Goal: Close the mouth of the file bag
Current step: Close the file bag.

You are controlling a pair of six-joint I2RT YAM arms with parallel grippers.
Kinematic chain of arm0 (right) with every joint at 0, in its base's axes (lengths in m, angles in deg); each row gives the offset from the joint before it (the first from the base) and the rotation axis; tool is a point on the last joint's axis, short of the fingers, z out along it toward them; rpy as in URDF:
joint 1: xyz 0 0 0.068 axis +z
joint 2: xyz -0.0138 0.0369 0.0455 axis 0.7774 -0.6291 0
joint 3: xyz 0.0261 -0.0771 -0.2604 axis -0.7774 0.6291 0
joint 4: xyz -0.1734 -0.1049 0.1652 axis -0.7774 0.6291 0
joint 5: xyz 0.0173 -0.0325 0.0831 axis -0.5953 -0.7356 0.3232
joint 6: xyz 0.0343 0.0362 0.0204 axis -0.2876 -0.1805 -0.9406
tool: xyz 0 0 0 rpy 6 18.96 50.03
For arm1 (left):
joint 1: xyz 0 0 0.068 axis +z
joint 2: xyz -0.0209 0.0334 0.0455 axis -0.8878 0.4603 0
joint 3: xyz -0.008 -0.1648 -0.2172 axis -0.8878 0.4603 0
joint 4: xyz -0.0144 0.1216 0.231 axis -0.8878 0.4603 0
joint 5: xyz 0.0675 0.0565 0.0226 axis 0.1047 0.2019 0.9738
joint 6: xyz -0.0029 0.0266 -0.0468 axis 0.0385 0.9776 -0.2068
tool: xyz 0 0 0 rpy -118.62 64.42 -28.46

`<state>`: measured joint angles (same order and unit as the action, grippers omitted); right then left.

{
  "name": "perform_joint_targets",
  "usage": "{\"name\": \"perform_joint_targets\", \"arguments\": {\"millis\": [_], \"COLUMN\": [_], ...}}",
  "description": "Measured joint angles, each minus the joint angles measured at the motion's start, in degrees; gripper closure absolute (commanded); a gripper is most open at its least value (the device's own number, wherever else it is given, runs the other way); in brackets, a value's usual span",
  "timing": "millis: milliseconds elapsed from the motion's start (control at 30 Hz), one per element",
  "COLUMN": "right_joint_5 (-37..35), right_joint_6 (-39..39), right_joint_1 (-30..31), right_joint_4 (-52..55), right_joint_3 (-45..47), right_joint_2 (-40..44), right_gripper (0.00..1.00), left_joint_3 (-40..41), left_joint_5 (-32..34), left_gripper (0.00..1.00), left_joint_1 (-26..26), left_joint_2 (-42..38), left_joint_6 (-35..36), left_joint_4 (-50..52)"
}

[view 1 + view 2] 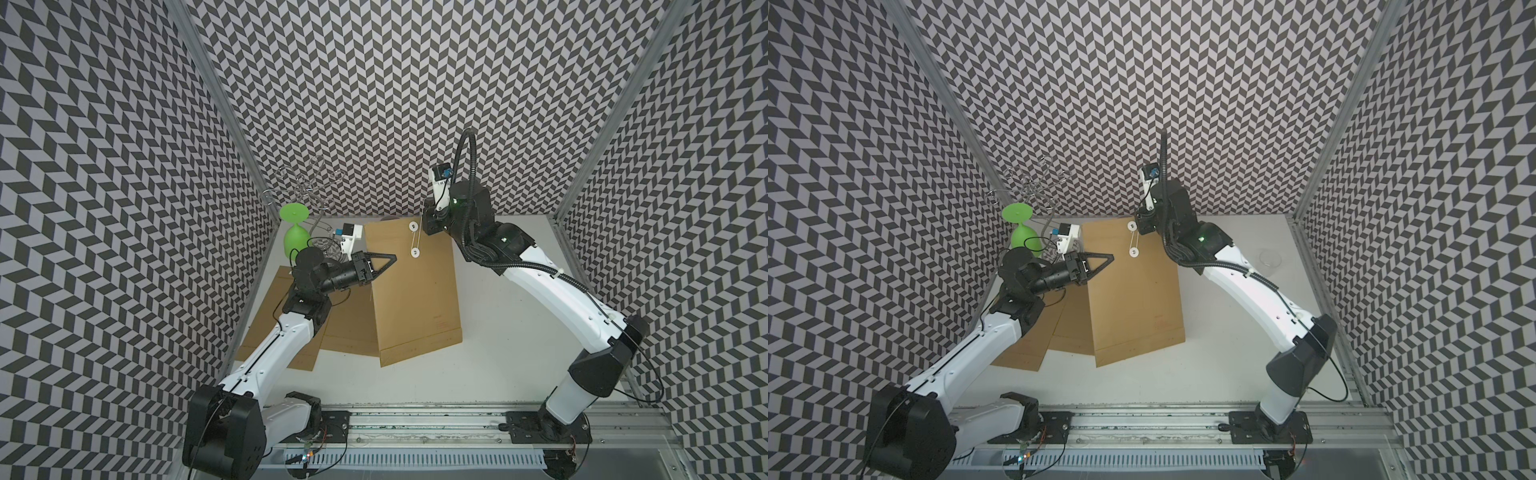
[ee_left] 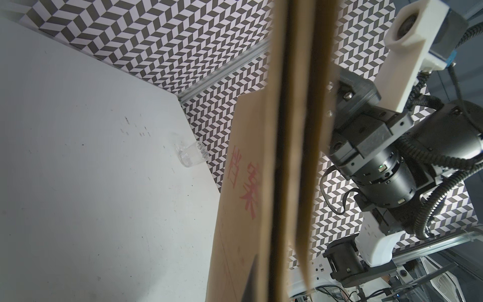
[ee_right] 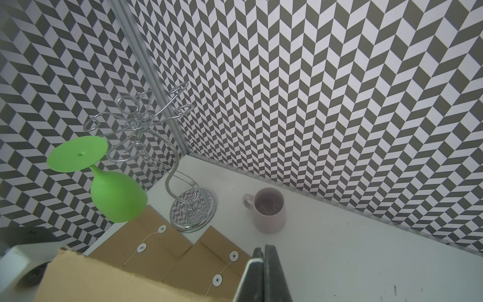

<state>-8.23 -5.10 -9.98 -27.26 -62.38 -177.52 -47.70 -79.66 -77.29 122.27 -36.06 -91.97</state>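
The enclosure walls (image 1: 415,104) carry a grey-and-white chevron print and meet at aluminium posts (image 1: 224,104). The table (image 1: 519,332) is flat, white and matt, with light scuffs.

The file bag (image 1: 415,299) is a large rectangular envelope of brown kraft paper, left of the table's centre. It overlaps two more kraft bags (image 1: 349,320) lying flat toward the left arm. Its left edge is raised, and the left wrist view shows the underside with red characters (image 2: 243,183). Two round white discs (image 1: 413,225) near its far end are joined by thin cord.

The left gripper (image 1: 394,259) is pressed together, pinching the bag's left edge. The right gripper (image 3: 263,251) is pressed together by the bag's far right corner; whether it pinches anything cannot be told.

Minor items:
- A chrome wire rack (image 3: 193,209) in the far left corner carries an inverted green goblet (image 3: 117,193).
- A pale glossy mug (image 3: 269,211) stands by the back wall.
- A clear glass (image 2: 192,158) stands near the right wall.
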Motion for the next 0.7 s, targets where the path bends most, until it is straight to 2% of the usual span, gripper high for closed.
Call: {"name": "perform_joint_targets", "arguments": {"millis": [367,700], "right_joint_5": [2.4,2.7], "right_joint_6": [-1.0,-1.4], "right_joint_1": [1.1,6.8], "right_joint_4": [0.1,0.2], "right_joint_3": [-2.7,-2.8], "right_joint_2": [-2.9,-3.1], "right_gripper": [1.00,1.00], "left_joint_3": [0.2,-0.1], "left_joint_5": [-0.2,-0.1], "left_gripper": [1.00,1.00], "left_joint_1": [0.0,-0.1], "left_joint_2": [0.9,3.4], "left_joint_6": [0.0,0.0], "left_joint_4": [-0.3,-0.7]}}
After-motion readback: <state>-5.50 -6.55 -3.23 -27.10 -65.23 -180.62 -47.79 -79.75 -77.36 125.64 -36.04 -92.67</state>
